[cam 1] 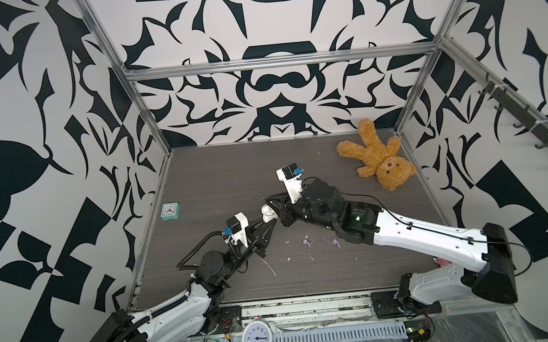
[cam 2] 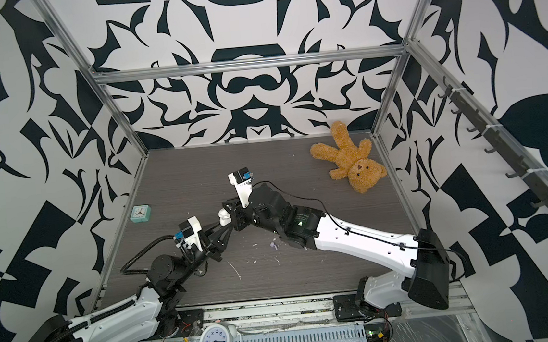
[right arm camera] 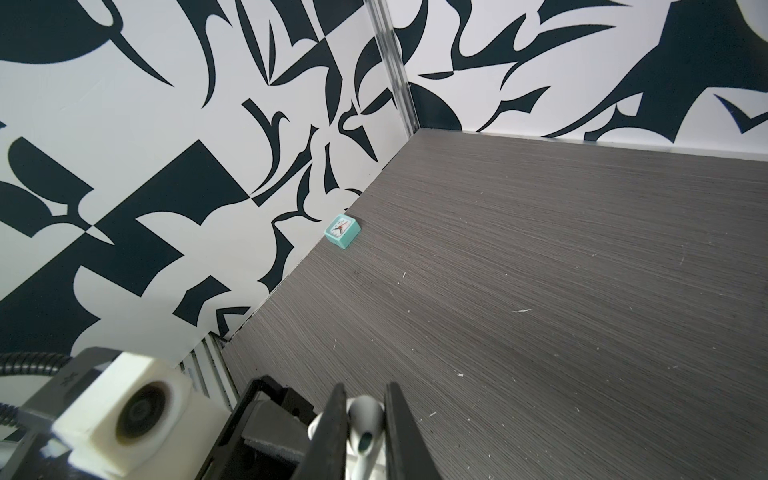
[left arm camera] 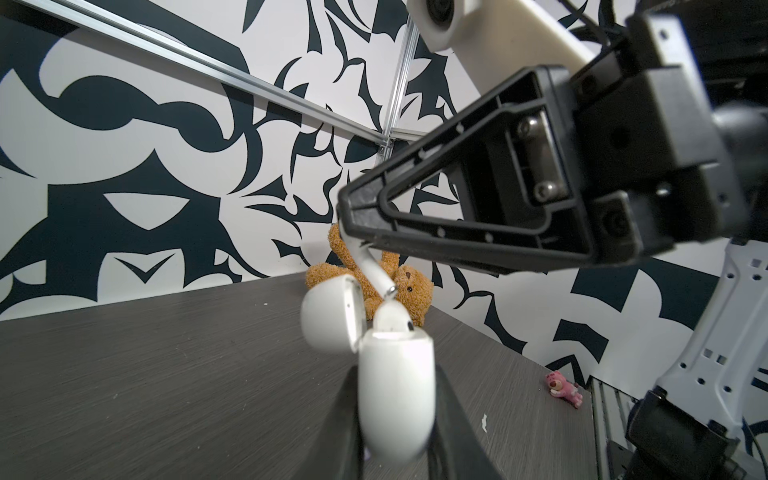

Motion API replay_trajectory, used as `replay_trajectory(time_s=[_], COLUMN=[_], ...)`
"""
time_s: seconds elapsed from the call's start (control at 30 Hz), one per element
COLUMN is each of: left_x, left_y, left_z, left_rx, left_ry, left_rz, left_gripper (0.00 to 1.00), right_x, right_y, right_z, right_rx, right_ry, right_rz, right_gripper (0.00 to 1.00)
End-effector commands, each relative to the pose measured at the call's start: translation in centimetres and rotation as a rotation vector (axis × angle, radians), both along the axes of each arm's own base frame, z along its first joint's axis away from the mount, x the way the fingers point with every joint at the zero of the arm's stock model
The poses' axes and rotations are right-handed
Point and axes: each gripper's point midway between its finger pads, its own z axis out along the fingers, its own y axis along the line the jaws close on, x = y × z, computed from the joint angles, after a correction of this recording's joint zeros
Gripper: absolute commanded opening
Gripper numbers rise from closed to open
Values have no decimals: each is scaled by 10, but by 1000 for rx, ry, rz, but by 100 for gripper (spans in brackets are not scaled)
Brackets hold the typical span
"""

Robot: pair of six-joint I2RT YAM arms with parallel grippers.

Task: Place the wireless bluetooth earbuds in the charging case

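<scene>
1. Earbud (left arm camera: 371, 269), white, is hanging stem-down above the middle of the grey surface (cam 1: 216, 183). The right gripper (right arm camera: 365, 392) is pinching its head, and that arm's wrist view is showing the black fingers (right arm camera: 337, 415) pressing on both sides of the bud.
2. Its metal stem tip is pointing into the open charging case (left arm camera: 395, 374) and ending right at the top of a second white earbud (left arm camera: 390, 318), which is sitting in the case's well. Whether the two buds are touching I cannot tell.
3. The case is hanging clear of the surface with its lid (left arm camera: 328, 311) swung back. The left gripper (cam 1: 272, 222) is clamping the rounded body from both sides.
4. One purple earbud (cam 1: 306, 242) and another purple earbud (cam 1: 335, 242) are lying near each other on the surface, toward the front edge from the case. The latter is lying just beside the right arm (cam 1: 424, 236), and only the former is showing in both top views.
5. White scraps (cam 1: 271, 268) are lying scattered around them.
6. A teal clock (cam 1: 170, 210) is sitting at the left edge.
7. A teddy bear (cam 1: 376, 156) is lying face-up in the far right corner.
8. A pink toy (left arm camera: 564, 386) is lying near the right edge toward the front.
</scene>
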Motion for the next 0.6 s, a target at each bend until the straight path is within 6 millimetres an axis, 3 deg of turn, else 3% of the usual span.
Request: replay_trajectory(time_s=[0.0,0.57], left_x=[-5,-2], left_y=[2,9], left_z=[13,19], left_rx=[-50,-98], left_ry=[-24,-15], left_rz=[-18,15], left_gripper=[0,0], right_x=[-1,-9], right_y=[5,4], right_z=[7,0], right_rx=[34,35], right_ry=[-25,-21], right_rz=[3,4], right_gripper=[19,18])
